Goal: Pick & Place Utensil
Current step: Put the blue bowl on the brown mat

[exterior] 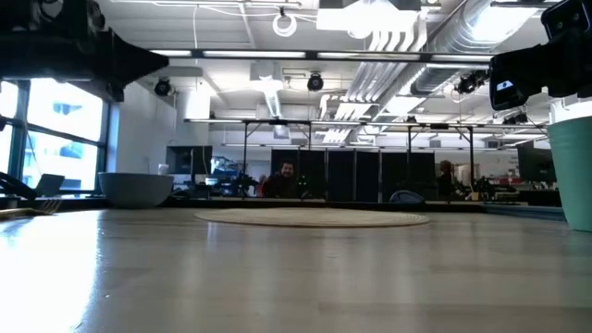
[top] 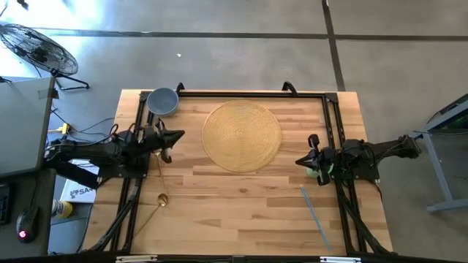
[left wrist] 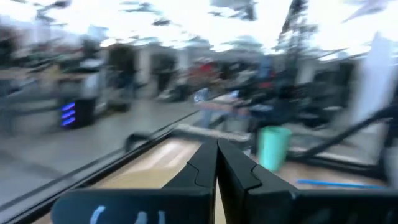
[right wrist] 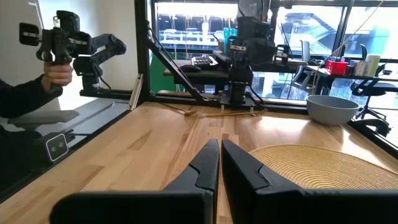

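A gold spoon point(top: 159, 181) lies flat on the wooden table by the left arm, its handle end toward the near edge. A thin blue-grey utensil point(top: 316, 218) lies flat near the right arm. My left gripper point(top: 174, 136) is shut and hovers past the spoon's bowl end, pointing toward the table's right; its shut fingers show in the left wrist view point(left wrist: 217, 155). My right gripper point(top: 301, 161) is shut too, pointing left toward the round woven placemat point(top: 241, 135); it also shows in its own wrist view point(right wrist: 221, 152).
A grey bowl point(top: 163, 101) stands at the far left corner. A green cup point(exterior: 573, 176) stands under the right arm. A black frame rail point(top: 234, 93) runs around the table's far and side edges. A person's hand point(right wrist: 57, 73) holds a controller beyond the table.
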